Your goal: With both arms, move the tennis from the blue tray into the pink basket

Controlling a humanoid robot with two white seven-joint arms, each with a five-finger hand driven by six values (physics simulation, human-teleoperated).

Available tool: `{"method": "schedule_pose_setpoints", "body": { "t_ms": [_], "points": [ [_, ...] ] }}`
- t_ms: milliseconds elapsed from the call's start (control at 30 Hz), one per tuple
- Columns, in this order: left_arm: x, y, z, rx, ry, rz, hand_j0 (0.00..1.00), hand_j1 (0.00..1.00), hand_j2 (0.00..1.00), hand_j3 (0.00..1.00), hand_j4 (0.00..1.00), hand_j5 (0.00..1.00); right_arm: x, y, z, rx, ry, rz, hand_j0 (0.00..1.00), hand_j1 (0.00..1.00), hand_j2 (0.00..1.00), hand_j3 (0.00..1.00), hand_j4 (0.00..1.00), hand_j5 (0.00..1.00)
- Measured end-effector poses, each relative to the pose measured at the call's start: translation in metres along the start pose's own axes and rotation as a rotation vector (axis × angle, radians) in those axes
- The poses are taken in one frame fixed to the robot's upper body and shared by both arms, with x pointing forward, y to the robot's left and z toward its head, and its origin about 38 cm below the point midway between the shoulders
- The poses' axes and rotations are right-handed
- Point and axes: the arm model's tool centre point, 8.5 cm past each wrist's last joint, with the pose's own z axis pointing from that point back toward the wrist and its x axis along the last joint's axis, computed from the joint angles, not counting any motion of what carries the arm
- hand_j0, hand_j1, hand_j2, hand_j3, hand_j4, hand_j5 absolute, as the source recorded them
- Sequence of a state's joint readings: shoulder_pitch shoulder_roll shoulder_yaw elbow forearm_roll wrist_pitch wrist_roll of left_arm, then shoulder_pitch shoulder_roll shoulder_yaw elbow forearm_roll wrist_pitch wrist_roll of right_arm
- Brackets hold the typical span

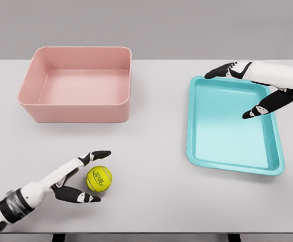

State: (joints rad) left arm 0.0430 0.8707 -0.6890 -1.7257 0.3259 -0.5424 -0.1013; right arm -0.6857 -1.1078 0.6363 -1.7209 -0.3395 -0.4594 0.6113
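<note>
A yellow tennis ball (99, 179) lies on the white table at the lower left, outside the tray. My left hand (92, 175) is spread around it, fingers above and thumb below, not visibly closed on it. The blue tray (196, 126) at the right holds nothing. My right hand (237, 91) hovers open over the tray's far right corner, fingers spread. The pink basket (76, 106) stands at the far left, nothing inside it.
The white table (151, 201) carries only the basket, the tray and the ball. Its front edge runs along the bottom of the view.
</note>
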Motion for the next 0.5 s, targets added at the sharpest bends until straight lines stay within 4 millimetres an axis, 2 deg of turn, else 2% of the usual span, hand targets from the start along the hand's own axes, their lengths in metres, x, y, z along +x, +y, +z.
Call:
{"method": "schedule_pose_setpoints", "body": {
  "t_ms": [400, 433, 500],
  "points": [
    [-0.0063, -0.0033, 0.0021, -0.005, 0.024, 0.009, 0.94, 0.94, 0.94, 0.94, 0.94, 0.94, -0.0002, 0.0005, 0.0000, 0.002, 0.001, 0.000, 1.00, 1.00, 1.00, 1.00, 1.00, 1.00],
    [-0.0070, -0.0032, 0.0023, -0.005, 0.026, 0.009, 0.92, 0.92, 0.92, 0.92, 0.92, 0.92, -0.0004, 0.0011, -0.0001, 0.003, 0.001, -0.002, 1.00, 1.00, 1.00, 1.00, 1.00, 1.00],
    [-0.0082, -0.0036, 0.0030, -0.004, 0.030, 0.011, 0.81, 0.81, 0.81, 0.81, 0.81, 0.81, -0.0004, 0.0013, -0.0002, 0.003, 0.001, -0.001, 1.00, 1.00, 1.00, 1.00, 1.00, 1.00]
  ]
}}
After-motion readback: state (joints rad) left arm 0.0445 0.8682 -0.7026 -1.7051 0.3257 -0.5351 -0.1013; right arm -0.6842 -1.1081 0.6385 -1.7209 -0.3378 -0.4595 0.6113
